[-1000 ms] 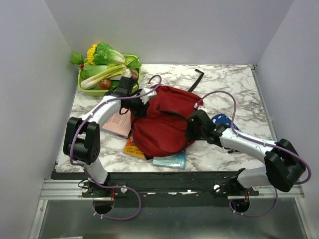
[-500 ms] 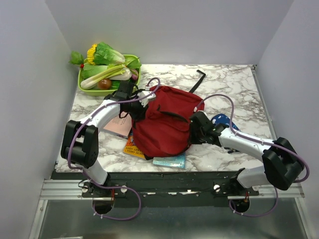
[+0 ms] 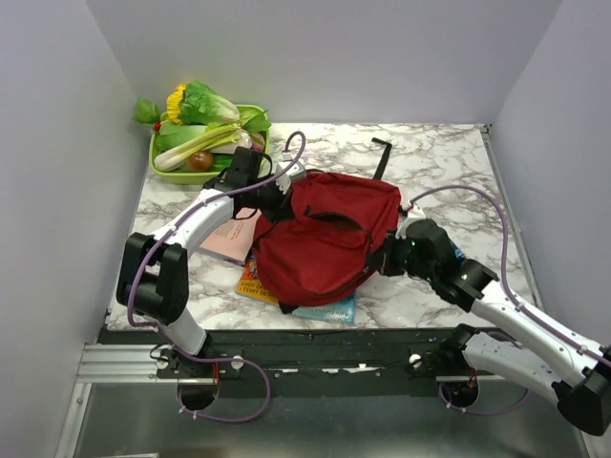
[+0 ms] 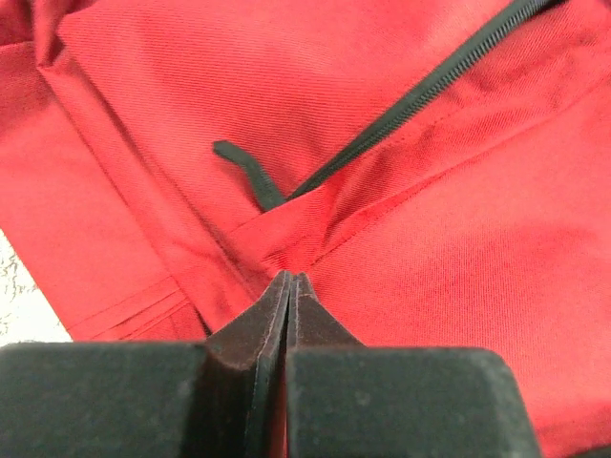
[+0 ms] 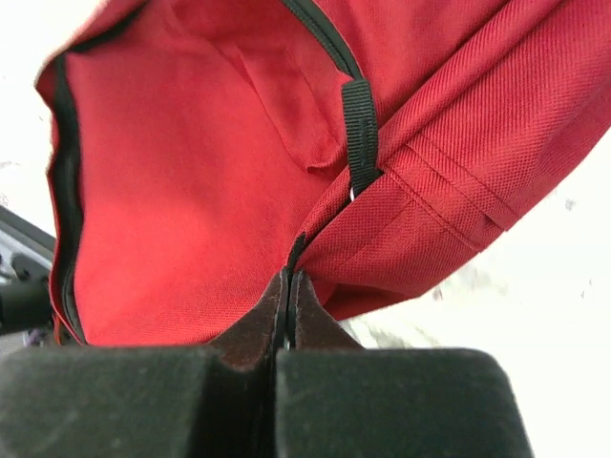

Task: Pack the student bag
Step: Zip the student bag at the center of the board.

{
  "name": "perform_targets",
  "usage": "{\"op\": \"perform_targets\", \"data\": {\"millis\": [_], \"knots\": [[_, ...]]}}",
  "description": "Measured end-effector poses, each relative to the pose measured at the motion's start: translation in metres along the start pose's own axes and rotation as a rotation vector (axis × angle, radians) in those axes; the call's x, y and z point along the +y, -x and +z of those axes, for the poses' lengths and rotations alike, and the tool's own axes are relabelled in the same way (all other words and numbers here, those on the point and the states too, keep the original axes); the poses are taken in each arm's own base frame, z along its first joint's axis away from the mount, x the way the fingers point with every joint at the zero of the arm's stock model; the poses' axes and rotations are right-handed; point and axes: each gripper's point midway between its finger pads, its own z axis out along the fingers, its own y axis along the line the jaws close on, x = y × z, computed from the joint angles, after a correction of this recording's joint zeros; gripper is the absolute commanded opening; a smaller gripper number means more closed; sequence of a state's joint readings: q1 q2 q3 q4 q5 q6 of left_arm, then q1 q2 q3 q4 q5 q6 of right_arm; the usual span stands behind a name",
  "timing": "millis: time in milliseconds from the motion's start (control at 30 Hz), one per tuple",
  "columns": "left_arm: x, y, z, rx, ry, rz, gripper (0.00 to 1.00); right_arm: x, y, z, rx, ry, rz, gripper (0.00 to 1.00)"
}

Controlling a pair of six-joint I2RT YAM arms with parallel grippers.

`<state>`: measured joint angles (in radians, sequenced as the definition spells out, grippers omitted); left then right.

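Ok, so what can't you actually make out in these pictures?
Top view: the books lie partly under the student bag, so their covers and number are hidden.
Right wrist view: the bag's red outside shows, not its inside; the rest is cut off by the right gripper and frame edge.
Left wrist view: red fabric fills the frame beyond the left gripper, so the table hardly shows.

Blocked mid-table by the student bag [image 3: 320,239], flanked by the left arm [image 3: 205,215] and right arm [image 3: 496,301]. Crowded at the far left corner by a green tray [image 3: 156,170] heaped with vegetables [image 3: 205,119]. Cluttered toward the near edge by books [image 3: 253,283] poking from under the bag. Passable over bare marble [image 3: 449,162] along the far edge past a black strap [image 3: 382,157], into the far right corner and down the right edge. No gap between bag and right gripper.
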<state>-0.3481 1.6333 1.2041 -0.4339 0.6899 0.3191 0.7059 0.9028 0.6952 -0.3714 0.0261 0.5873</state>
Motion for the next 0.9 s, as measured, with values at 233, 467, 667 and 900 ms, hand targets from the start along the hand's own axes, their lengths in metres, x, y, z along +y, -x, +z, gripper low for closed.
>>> {"op": "perform_targets", "data": {"millis": [233,467,667,900], "knots": [[-0.010,-0.001,0.003,0.010,-0.028,0.033,0.37,-0.035,-0.066,-0.014,0.210,-0.087,-0.003,0.71],[-0.007,0.000,0.004,0.013,-0.011,0.049,0.37,0.024,0.033,-0.007,0.073,-0.017,-0.070,0.71],[0.012,0.001,-0.005,-0.011,0.047,-0.016,0.37,0.058,0.104,0.059,-0.012,0.017,-0.098,0.63],[0.027,-0.023,-0.019,-0.007,0.095,-0.099,0.37,0.030,0.078,0.167,0.156,-0.060,-0.103,0.56]]}}
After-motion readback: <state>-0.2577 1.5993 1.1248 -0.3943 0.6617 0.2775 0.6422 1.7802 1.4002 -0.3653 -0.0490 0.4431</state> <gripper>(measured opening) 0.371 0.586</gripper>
